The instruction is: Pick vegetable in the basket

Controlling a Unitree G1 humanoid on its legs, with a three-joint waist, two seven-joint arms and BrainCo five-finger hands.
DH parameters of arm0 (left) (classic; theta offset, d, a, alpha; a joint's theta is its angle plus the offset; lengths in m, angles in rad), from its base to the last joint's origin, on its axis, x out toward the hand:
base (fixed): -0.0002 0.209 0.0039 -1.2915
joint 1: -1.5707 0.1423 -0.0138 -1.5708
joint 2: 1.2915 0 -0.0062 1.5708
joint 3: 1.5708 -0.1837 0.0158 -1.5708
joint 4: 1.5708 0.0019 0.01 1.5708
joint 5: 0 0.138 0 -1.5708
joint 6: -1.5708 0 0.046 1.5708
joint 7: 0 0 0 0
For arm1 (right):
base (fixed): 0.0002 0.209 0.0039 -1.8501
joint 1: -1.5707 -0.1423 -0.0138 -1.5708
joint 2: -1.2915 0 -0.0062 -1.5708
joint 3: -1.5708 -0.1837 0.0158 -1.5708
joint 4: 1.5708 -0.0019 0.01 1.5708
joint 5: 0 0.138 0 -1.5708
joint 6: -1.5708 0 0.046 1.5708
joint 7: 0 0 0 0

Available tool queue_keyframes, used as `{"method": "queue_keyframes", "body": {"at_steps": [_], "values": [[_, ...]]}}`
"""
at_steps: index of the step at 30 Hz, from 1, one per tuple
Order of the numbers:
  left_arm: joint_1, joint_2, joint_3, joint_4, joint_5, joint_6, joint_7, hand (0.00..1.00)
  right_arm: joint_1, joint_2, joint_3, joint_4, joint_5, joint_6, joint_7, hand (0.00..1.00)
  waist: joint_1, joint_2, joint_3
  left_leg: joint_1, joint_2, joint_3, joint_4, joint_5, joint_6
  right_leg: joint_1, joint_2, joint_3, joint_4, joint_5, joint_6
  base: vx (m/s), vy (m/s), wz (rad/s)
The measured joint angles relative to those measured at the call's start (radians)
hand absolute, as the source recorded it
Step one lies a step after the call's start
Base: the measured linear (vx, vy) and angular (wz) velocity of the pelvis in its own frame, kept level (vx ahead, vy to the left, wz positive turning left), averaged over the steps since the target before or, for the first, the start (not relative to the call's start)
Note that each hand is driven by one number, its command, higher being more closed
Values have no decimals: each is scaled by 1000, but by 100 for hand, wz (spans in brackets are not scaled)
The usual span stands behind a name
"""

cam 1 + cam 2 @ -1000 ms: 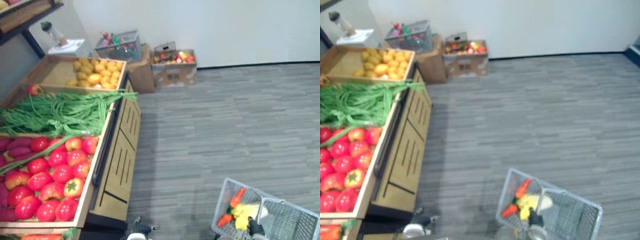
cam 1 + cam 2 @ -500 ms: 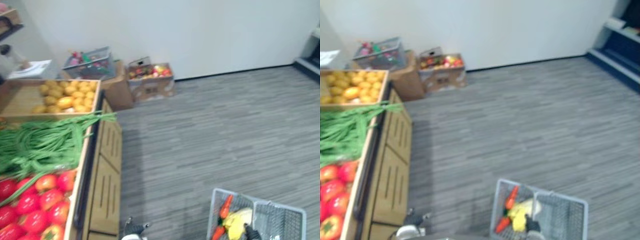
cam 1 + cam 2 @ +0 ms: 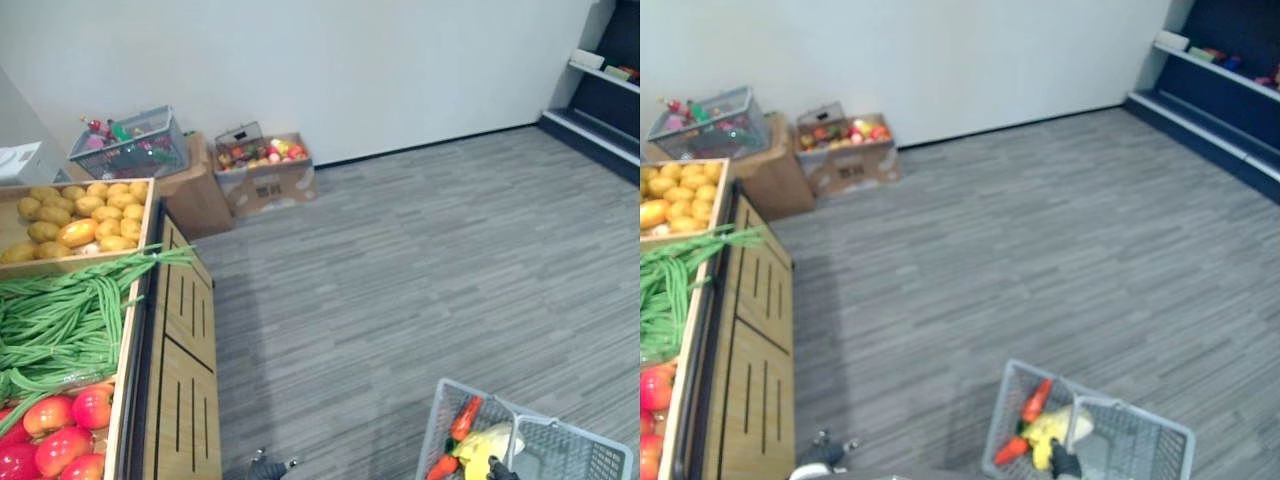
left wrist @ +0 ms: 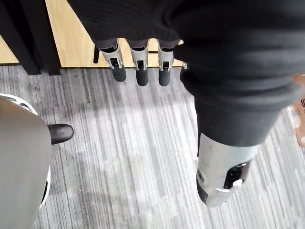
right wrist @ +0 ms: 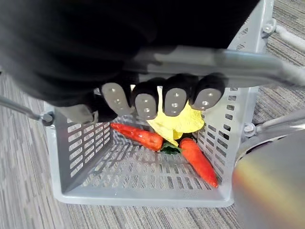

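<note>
A grey plastic basket point(image 3: 580, 460) hangs at the lower right, over the carpet. My right hand point(image 5: 157, 100) is shut on its grey handle point(image 5: 228, 62), fingers curled round the bar. Inside lie two orange carrots point(image 5: 138, 135) point(image 5: 199, 160) and a yellow leafy vegetable point(image 5: 174, 123). In the eye views the carrots point(image 3: 466, 418) and the yellow vegetable point(image 3: 484, 446) sit at the basket's left end. My left hand point(image 4: 139, 64) hangs open above the floor beside the wooden stand, holding nothing; it also shows at the bottom edge point(image 3: 265, 468).
A wooden produce stand point(image 3: 180, 400) on the left holds yellow potatoes point(image 3: 75, 215), green beans point(image 3: 60, 320) and red tomatoes point(image 3: 60, 440). Cardboard boxes of produce point(image 3: 262, 170) and a wire basket point(image 3: 130, 145) stand by the back wall. Dark shelving point(image 3: 600, 90) is at far right.
The whole picture has swung, so the stand now sits further left and the dark shelving has come in at right. The basket stays hanging from my right hand.
</note>
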Motion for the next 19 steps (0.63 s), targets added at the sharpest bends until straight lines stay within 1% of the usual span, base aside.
{"method": "queue_keyframes", "body": {"at_steps": [3, 5, 6, 13, 19], "values": [[2, 5, -2, 4, -24, -1, -17, 0, 5, 6, -19, 1, 20, 0, 10, 100, -3, -5, -2, 2, -5, -8, 0, 3, 2, 1, -8, -7, 22, -19, 8, -51, -12, 8], [2, 8, -9, 8, -23, -2, -21, 0, 6, 7, -27, 2, 39, -1, 20, 100, -5, -9, -3, 2, -6, -22, -2, 8, 1, -1, -9, -18, 29, -22, 7, -43, -16, 9], [-8, 36, -82, 45, -26, -3, -46, 0, 3, -6, -25, 59, 44, -1, 25, 100, -6, -19, -29, 2, -8, -60, -44, 49, 0, 28, -3, -56, -12, -19, 13, -18, -5, 5], [-11, 41, -87, 52, -26, -3, -53, 0, 3, -6, -25, 60, 44, -1, 25, 100, -6, -20, -29, 0, -9, -64, -44, 49, 0, 32, -3, -62, -22, -15, 16, 0, 0, 0], [-22, 50, -137, 71, -27, -4, -57, 0, 3, -6, -24, 62, 37, 1, 25, 100, -8, -23, -30, 0, -9, -72, -44, 49, 0, 39, -2, -68, -30, -15, 15, 3, -1, 1]]}}
